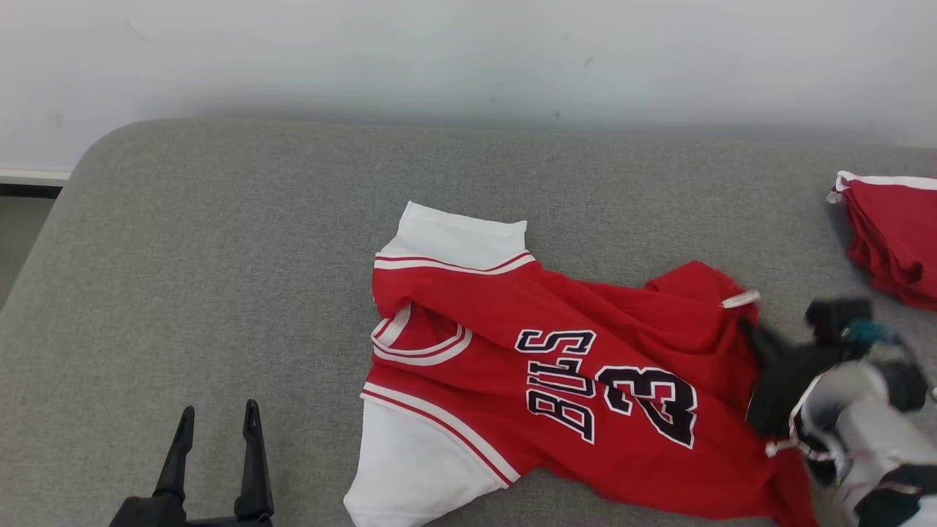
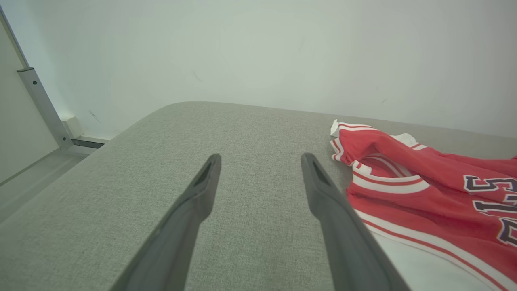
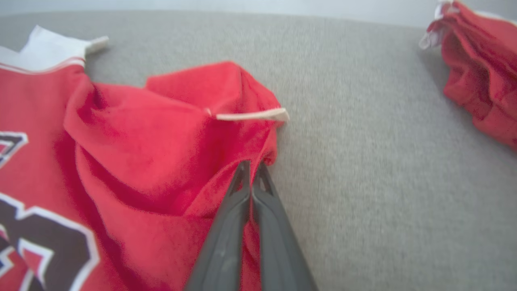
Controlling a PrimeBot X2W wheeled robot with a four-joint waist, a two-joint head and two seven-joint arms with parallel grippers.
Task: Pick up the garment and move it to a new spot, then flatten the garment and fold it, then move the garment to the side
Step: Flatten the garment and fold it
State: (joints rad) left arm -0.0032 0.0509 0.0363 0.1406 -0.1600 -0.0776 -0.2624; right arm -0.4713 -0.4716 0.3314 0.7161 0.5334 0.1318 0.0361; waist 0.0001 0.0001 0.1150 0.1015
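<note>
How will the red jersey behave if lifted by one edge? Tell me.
Likely floppy: the jersey lies creased and bunches where the right gripper pinches it. Probably light, being thin cloth. It would probably hang and trail, not lift flat.

We see a desk (image 1: 219, 256) covered in grey woven fabric, its far left corner rounded, pushed up against a plain white wall (image 1: 468, 58) that bears a few faint dark scuffs under soft, even light. Past the desk's left edge we make out a strip of grey floor (image 1: 22, 234) with a pale skirting strip (image 1: 33, 176) above it. In the left wrist view, a slanting metal post (image 2: 42, 107) edges a pale panel (image 2: 16, 133).
</note>
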